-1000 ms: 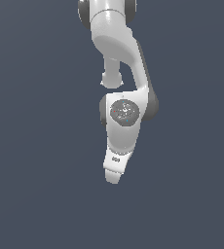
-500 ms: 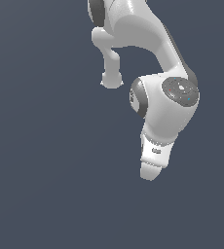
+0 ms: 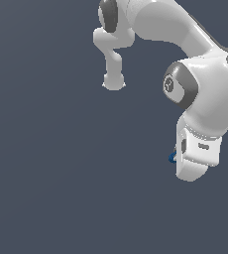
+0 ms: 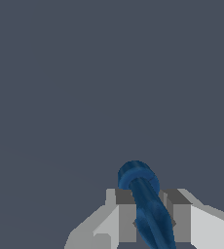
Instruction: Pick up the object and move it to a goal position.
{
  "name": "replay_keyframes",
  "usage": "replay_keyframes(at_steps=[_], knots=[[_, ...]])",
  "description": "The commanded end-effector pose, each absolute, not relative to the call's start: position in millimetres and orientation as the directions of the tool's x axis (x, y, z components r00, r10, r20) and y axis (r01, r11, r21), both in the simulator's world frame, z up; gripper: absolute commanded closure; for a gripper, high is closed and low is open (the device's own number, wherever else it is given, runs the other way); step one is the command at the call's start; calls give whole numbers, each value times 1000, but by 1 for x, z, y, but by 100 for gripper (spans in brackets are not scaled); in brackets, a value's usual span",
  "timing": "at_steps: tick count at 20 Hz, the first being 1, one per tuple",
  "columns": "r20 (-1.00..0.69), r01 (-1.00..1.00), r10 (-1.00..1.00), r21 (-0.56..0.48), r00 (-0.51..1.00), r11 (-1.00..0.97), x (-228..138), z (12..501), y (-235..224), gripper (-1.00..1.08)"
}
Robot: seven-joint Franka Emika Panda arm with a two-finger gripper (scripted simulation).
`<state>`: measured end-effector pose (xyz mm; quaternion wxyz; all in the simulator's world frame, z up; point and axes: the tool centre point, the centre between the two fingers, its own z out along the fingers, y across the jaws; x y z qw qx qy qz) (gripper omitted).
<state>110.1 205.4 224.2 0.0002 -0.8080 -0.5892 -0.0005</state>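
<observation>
The object (image 4: 145,204) is dark blue; in the wrist view it looks like a short rod with a rounded ring-like end, clamped between my two grey fingers (image 4: 126,214). My gripper (image 4: 149,216) is shut on it. In the exterior view only a small blue bit of the object (image 3: 172,158) shows, beside the white hand at the exterior view's right. The fingers themselves are hidden behind the hand there. The object is held in the air over the plain dark grey ground.
The white arm's links (image 3: 205,94) fill the upper part at the exterior view's right. A white cylindrical arm part (image 3: 113,79) hangs at upper middle. The ground (image 3: 61,188) is uniform dark grey.
The arm has swung toward the exterior view's right and now looks larger in the picture. The hand has moved with it; a bit of the blue object now shows beside it.
</observation>
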Motion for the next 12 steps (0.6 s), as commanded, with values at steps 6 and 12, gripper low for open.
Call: replay_keyframes(at_steps=[6, 12], knots=[[0, 952, 952, 0, 308, -308, 113, 238, 228, 108], [0, 952, 952, 0, 308, -308, 114, 241, 232, 108]])
